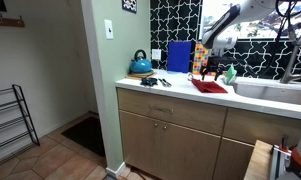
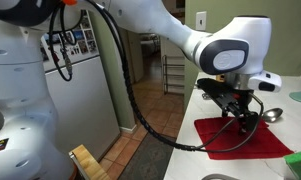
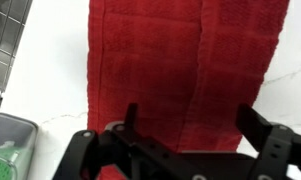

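Lower left of the wrist view: clear plastic tub (image 3: pixel 8 135) with something green (image 3: pixel 2 158) inside, too blurred to name. At right in an exterior view, a white sink basin (image 1: pixel 272 90) is set into the bench; its contents are not visible.

Centre of the wrist view: red woven cloth (image 3: pixel 190 60) lies flat on the smooth white bench (image 3: pixel 55 90). It is a long rectangle with a ribbed weave and a lengthwise fold line, running from the top edge downward. In an exterior view the cloth sits at lower right (image 2: pixel 245 140), its edges a bit skewed.

The black metal claw (image 3: pixel 195 122) hangs right over the cloth's lower end. Its fingers (image 3: pixel 130 118) are spread wide with nothing between them. The tips are at or just above the fabric; contact cannot be told.

Upper left of the wrist view: grey gridded metal surface (image 3: pixel 4 40), beside the cloth but apart from it. A shiny metal spoon (image 2: pixel 273 115) lies just past the cloth, right of the claw. A rounded blue kettle (image 1: pixel 140 66) and a flat blue upright board (image 1: pixel 179 56) stand further left on the bench, well apart from the cloth.
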{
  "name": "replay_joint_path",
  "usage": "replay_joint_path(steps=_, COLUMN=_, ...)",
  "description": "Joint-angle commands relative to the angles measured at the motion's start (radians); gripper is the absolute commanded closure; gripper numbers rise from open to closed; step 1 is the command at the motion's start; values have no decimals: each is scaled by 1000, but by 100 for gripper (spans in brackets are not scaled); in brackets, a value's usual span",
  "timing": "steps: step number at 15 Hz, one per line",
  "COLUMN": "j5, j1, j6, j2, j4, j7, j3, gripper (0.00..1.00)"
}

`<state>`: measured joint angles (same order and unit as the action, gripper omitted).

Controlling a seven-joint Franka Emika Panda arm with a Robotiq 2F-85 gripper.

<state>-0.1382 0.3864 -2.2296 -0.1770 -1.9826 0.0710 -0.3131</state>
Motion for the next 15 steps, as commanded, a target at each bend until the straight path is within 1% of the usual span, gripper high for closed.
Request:
replay_joint_path(steps=1, j5=-61, j1=36, j6=19, j2=30, j4=-64, j7=80, j3=-18, gripper=0)
replay_joint_path(steps=4, j5=-69, j1=51, j6=12, j2=28, j4=-86, j7=91, j3=-34, gripper=0)
replay_joint_path(steps=6, j5=-33, j1=46, j6=-12, j2=26, j4=-103, j7=23, j3=-50, gripper=0)
replay_joint_path(steps=7, j5=-42, j1=44, j6=5, j2=4, j4=-64, j7=55, j3=-42, gripper=0)
replay_joint_path(steps=12, j5=-32, j1=44, j6=8, j2=-5, j4=-66, j7=30, j3=-51, gripper=0)
replay_joint_path(steps=15, j5=-52, j1=58, j6=-21, j2=-23, j4=-56, j7=80, j3=-50, gripper=0)
